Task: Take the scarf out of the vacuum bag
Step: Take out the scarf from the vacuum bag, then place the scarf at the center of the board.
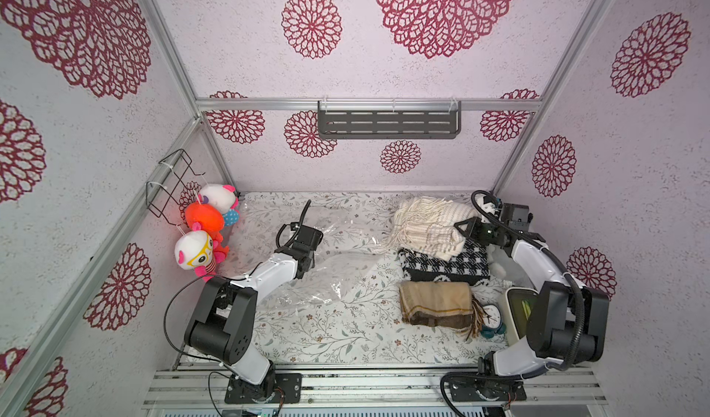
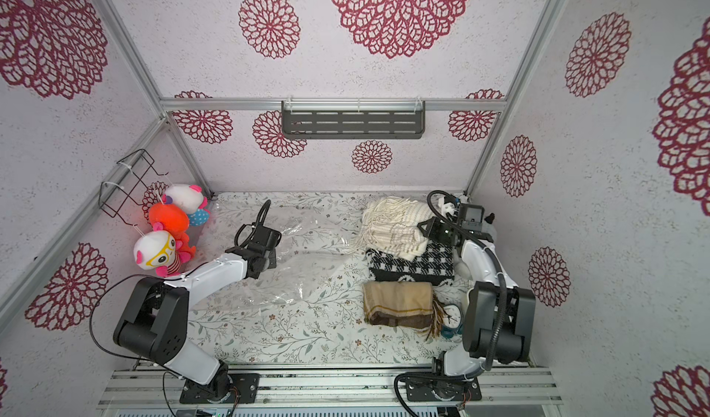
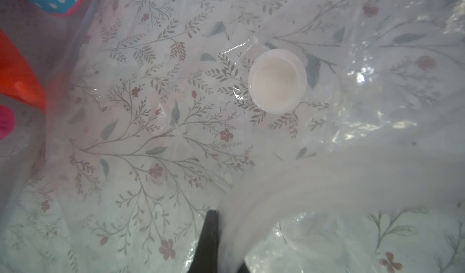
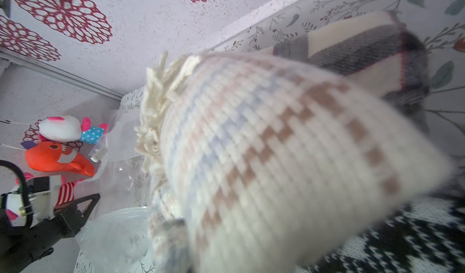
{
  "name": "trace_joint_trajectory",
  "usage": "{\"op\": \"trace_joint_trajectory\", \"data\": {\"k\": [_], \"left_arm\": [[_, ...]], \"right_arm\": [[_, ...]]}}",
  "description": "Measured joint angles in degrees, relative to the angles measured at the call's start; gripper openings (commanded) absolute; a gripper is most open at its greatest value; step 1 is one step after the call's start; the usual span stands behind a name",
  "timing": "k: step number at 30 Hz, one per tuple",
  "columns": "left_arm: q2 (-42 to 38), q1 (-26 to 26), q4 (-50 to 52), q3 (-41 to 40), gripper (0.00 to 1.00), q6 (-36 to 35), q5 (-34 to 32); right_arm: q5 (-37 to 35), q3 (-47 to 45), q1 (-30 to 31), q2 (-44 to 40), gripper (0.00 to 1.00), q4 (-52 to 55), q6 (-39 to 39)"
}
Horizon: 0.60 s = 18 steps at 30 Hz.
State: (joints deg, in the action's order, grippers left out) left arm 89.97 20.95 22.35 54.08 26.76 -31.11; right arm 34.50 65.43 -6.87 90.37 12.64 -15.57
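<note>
Your left pincer is clenched on a fold of the vacuum bag. In the left wrist view the clear plastic runs in between its dark fingers, and the round white valve cap sits on the bag's face a little beyond them. Your right pincer is closed on the edge of the scarf, the cream one with a fringe; in the right wrist view the wool fills the picture and hides the fingers. The scarf is outside the bag, at the far right part of the table, and it rests on a black-and-white scarf. Nearer to the arm bases lies a folded tan scarf, with a small alarm clock just beside it. The bag lies crumpled over the left and middle part of the table, and you can see the cloth print through it. The table is covered with a pale cloth printed with grey twigs and small reddish flowers. At the far left corner three plush toys are gathered beside a black wire rack on the left wall. A grey slotted shelf is fixed on the back wall. All the walls have pale paper with large dark red flower prints, and aluminium bars frame them.
</note>
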Motion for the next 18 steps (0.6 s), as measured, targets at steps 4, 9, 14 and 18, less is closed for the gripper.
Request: {"op": "trace_joint_trajectory", "data": {"k": [4, 9, 14, 18], "left_arm": [[-11.1, 0.4, -0.3, -3.0, 0.00, -0.3, 2.1], [-22.2, 0.4, -0.6, -4.1, 0.00, -0.3, 4.8], [-26.4, 0.3, -0.1, -4.3, 0.00, -0.4, 7.0], [-28.1, 0.3, 0.9, -4.6, 0.00, -0.3, 8.1]], "right_arm": [[-3.8, 5.7, 3.9, 5.7, 0.00, 3.0, 1.0], [-6.7, 12.5, 7.9, 11.8, 0.00, 6.0, 2.1], [-7.9, 16.3, 12.3, 15.5, 0.00, 6.8, 2.4], [-9.1, 17.3, 13.5, 15.7, 0.00, 7.3, 2.1]]}}
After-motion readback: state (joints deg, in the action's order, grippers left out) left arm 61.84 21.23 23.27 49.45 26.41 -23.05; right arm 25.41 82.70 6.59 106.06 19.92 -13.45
